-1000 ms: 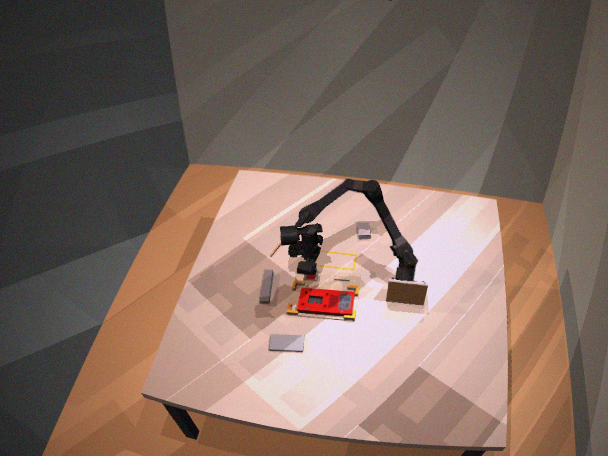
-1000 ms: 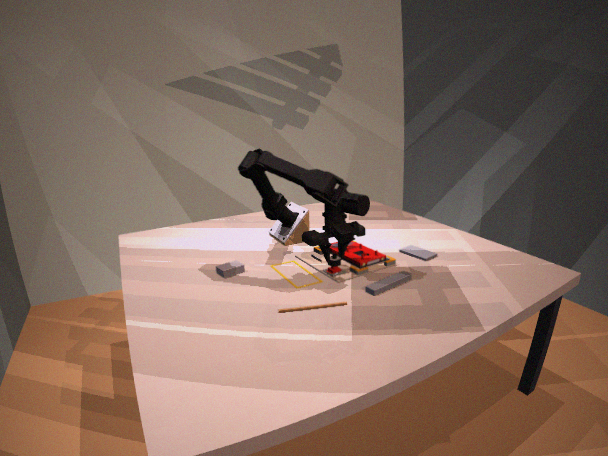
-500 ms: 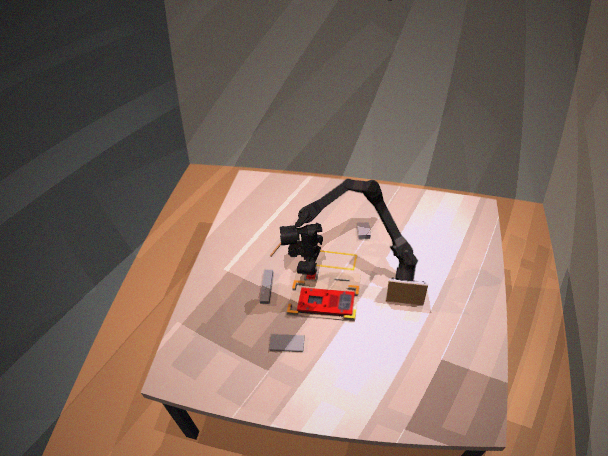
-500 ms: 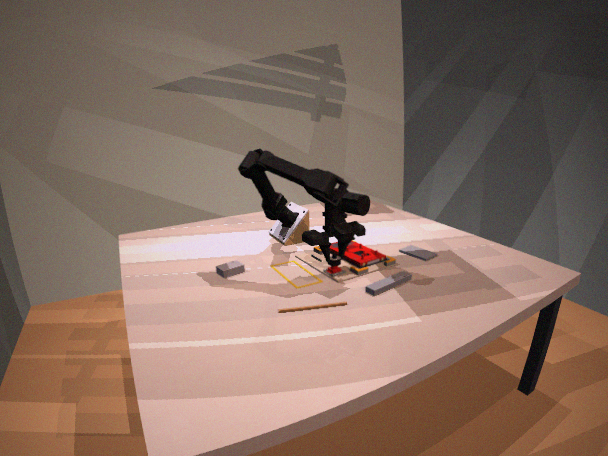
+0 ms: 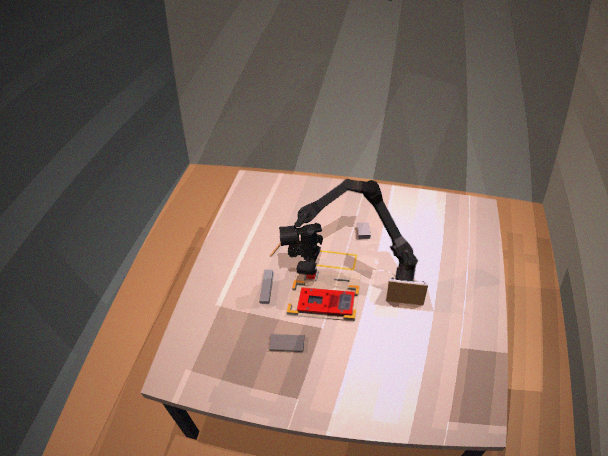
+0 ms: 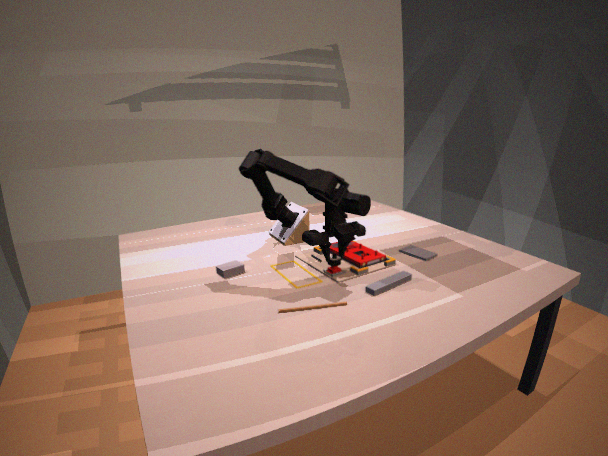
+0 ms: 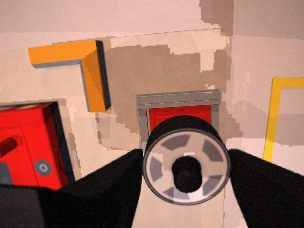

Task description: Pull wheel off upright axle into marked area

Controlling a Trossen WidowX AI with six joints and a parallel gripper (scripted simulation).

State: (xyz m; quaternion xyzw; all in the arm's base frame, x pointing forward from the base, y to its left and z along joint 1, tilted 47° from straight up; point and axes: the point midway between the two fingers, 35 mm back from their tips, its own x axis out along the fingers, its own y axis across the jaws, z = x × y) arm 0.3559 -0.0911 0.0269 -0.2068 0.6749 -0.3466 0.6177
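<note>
My gripper (image 6: 334, 260) (image 7: 185, 158) points down and is shut on the wheel (image 7: 154, 132), one finger on each side of its black tyre. The pale hub faces the wrist camera, and the dark axle (image 7: 187, 182) shows in its centre hole. How far up the axle the wheel sits cannot be told. A red block (image 5: 311, 276) (image 6: 334, 270) (image 7: 180, 113) in a grey surround lies below the wheel. The marked area is a yellow outline (image 5: 356, 261) (image 6: 309, 284) (image 7: 272, 120) on the table, beside the red block; the wheel is outside it.
A red board (image 5: 334, 301) (image 7: 25, 132) lies close by, among orange corner brackets (image 6: 359, 270) (image 7: 93, 82). Grey blocks (image 5: 266, 287) (image 6: 389, 283) lie around, one (image 5: 363, 231) (image 6: 230, 270) beyond the marked area. A thin wooden stick (image 6: 312, 307) lies on the table.
</note>
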